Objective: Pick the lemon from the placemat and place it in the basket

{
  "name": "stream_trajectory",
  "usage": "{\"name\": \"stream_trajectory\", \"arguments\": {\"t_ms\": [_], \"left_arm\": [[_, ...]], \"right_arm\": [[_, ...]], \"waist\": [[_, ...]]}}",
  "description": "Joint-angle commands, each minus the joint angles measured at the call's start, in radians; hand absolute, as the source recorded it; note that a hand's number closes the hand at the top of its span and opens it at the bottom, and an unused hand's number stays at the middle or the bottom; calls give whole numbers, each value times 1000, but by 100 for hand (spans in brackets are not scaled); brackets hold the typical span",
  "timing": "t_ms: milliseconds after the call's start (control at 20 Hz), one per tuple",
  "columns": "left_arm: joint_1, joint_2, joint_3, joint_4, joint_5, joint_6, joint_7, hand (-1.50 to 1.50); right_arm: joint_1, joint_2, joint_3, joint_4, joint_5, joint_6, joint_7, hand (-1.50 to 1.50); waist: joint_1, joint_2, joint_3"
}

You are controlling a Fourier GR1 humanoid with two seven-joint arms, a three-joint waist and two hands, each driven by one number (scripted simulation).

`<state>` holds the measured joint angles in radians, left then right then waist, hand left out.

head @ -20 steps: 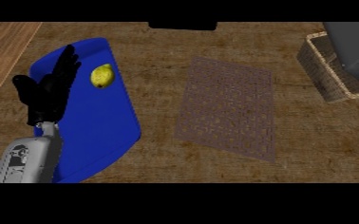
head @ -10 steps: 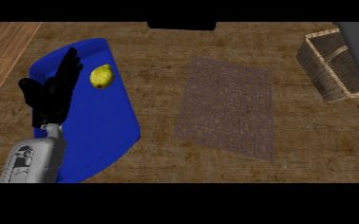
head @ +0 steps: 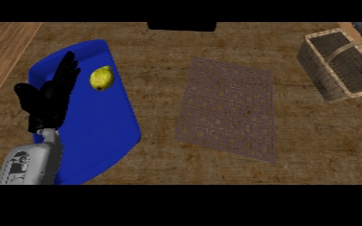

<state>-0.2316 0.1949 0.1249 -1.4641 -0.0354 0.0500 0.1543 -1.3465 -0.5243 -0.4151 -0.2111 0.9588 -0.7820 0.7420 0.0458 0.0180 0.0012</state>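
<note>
Farthest left, a strip of lighter wooden planking [head: 16, 43] is showing along the edge of the brown wood-grain surface [head: 163, 163]. Just right of it, the left hand [head: 48, 98] is hovering over the left part of the blue placemat [head: 106, 134], its black fingers [head: 67, 69] stretching straight and close together with only the thumb apart, pointing up and slightly right, holding nothing. Its grey forearm [head: 32, 165] is entering from the lower left corner. The right hand is not appearing anywhere in the head view.

The lemon [head: 102, 78] is lying on the upper part of the blue placemat, just beside the fingertips of the left hand, on their right; whether they are touching it cannot be told. It is yellow and oval, its long axis running nearly up and down, with a dark tip at its lower end.

Further right, well apart from the blue placemat, a brown woven mat [head: 228, 107] with an open lattice pattern is lying flat near the middle of the surface, slightly skewed. Above it, at the top edge, a dark block [head: 181, 26] is sitting partly out of view.

At the far right, near the upper corner, the wicker basket [head: 320, 72] is standing with a handle arching across its opening; its right side is being cut off by the frame.
</note>
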Motion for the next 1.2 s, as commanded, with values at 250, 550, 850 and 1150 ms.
{"name": "stream_trajectory", "arguments": {"t_ms": [250,550,850,1150], "left_arm": [[-36,15,10,-7,1,2,30,0],[5,0,-4,-4,0,-10,1,0],[-68,-10,-14,2,-8,6,42,0],[4,6,8,-20,8,-12,10,0]], "right_arm": [[22,-68,328,137,336,272,-44,150],[-18,-111,363,116,371,374,-34,150],[-33,-123,345,129,357,430,-20,150],[-11,-97,303,167,307,581,-2,150]], "waist": [[3,1,-2],[8,3,-1],[13,9,0],[8,1,0]]}}
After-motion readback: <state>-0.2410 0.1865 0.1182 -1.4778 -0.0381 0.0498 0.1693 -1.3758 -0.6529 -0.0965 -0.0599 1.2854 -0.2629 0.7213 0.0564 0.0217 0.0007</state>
